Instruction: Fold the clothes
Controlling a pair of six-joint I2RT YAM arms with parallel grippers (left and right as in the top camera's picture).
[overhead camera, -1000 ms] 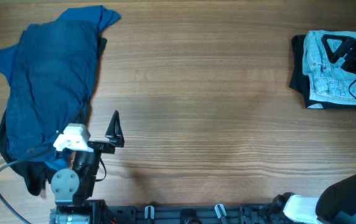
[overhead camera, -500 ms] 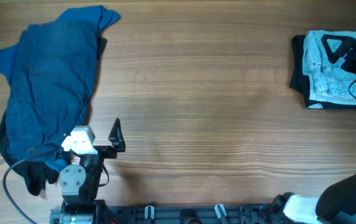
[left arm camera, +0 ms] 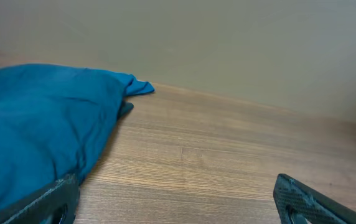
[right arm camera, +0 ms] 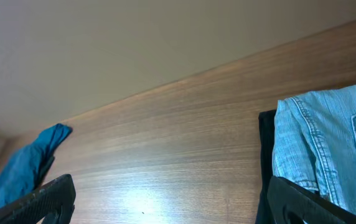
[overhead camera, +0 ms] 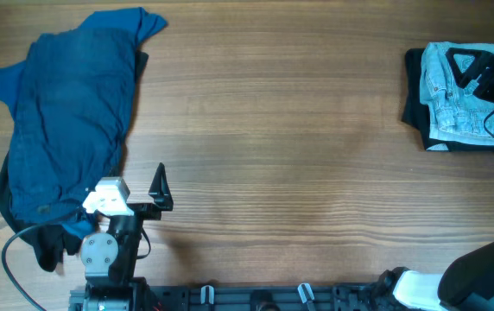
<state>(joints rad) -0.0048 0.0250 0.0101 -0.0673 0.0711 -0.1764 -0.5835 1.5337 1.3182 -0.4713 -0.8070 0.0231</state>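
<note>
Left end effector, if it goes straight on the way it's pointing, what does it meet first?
The left end effector faces the wall behind the wooden table; its fingers would pass above the blue garment, though depth is unclear.

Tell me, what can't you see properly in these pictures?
1. Overhead: the black cloth under the folded denim shows only its edges, because the denim covers the rest.
2. Overhead: the denim's right side is hidden by the right arm.
3. Overhead: a dark cloth is mostly buried under the blue garment.
4. Left wrist: the blue garment runs off the left edge.
</note>
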